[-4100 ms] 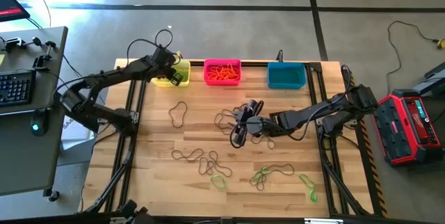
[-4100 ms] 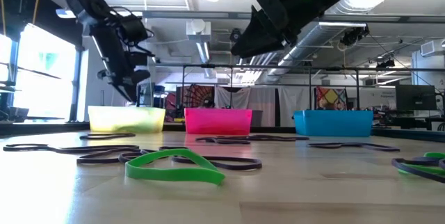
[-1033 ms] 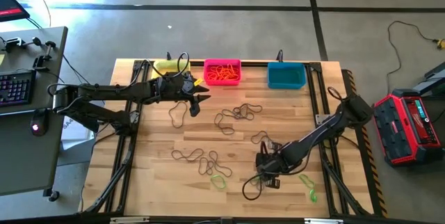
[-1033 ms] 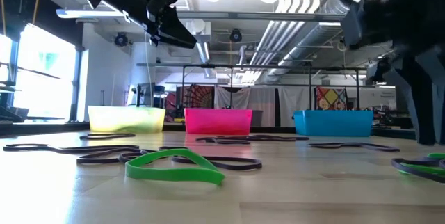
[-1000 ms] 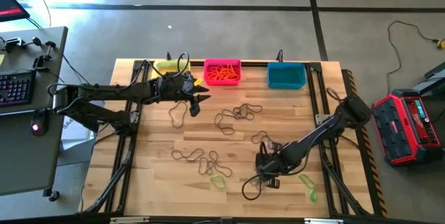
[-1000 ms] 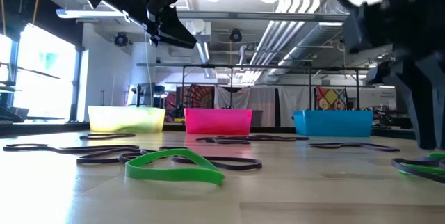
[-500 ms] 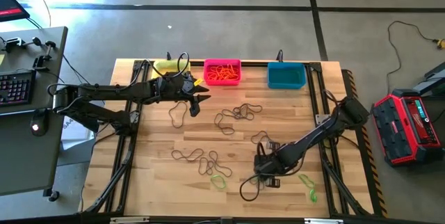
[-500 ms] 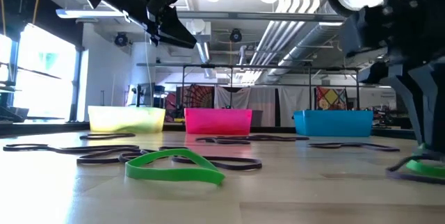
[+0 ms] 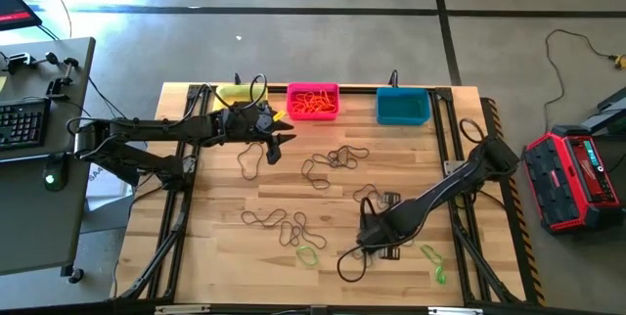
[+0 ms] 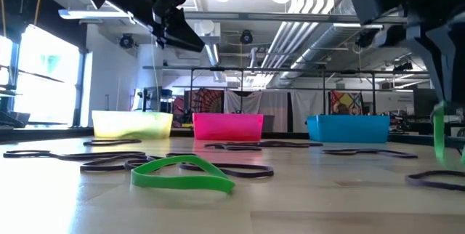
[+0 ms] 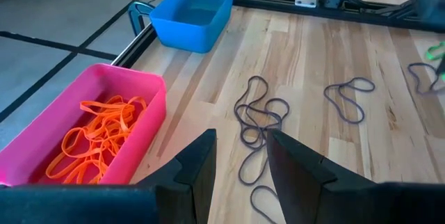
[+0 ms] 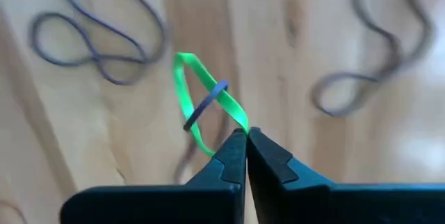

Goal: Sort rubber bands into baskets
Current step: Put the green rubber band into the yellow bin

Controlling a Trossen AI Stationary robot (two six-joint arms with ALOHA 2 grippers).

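Note:
My right gripper [image 9: 372, 238] hangs over the table's near right part, pointing down, shut on a green rubber band [image 12: 201, 92]. That band also shows in the low view [image 10: 439, 132]. My left gripper [image 11: 240, 158] hovers open and empty above the table near the pink basket [image 9: 313, 101], which holds orange bands [image 11: 101, 130]. The yellow basket [image 9: 240, 93] and the blue basket [image 9: 403, 107] stand beside it along the far edge. Dark bands [image 9: 333, 158] and another green band [image 9: 309, 254] lie flat on the wood. My right gripper pinches the green band's upper bend [image 12: 238, 122] at the very tips of its two fingers, from above, pointing down. The loop hangs slack below the fingertips, clear of the table. A short dark strand [image 12: 206, 106] crosses the loop; whether it hangs on it, I cannot tell.
More dark bands lie at the left [image 9: 252, 158] and near the front [image 9: 284, 225], and a green one at the near right [image 9: 432, 261]. Black rails run along the table's left and right edges. A desk with a keyboard [image 9: 24, 124] stands left of the table.
My right gripper has shut on the green band lying on the table and gone up with it. The band has come off the wood and now hangs below the fingertips, while a dark band beside it stays on the table.

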